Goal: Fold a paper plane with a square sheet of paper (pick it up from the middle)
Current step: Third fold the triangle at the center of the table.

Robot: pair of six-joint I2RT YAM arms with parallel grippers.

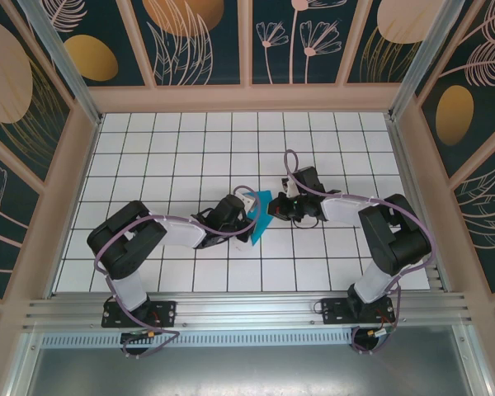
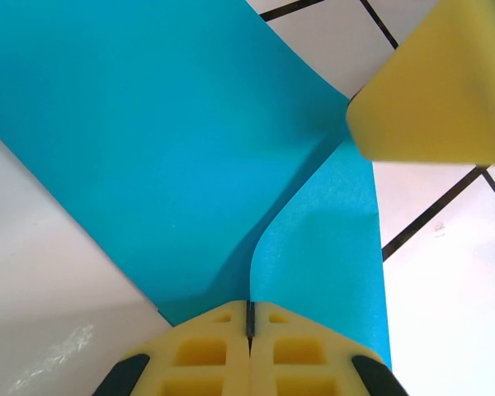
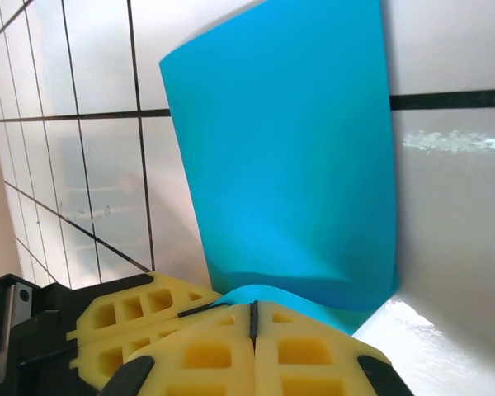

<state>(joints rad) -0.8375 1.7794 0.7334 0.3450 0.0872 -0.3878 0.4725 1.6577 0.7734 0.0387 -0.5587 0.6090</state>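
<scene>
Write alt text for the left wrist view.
The left gripper, yellow-fingered, is shut on the edge of a thin, bright cyan-blue paper sheet curling above a white tiled table. The right gripper's yellow finger meets the sheet at upper right.

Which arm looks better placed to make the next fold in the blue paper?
Probably left. The left gripper pinches the square sheet of paper just where a flap bends over; the right gripper, also shut on it, can anchor.
</scene>
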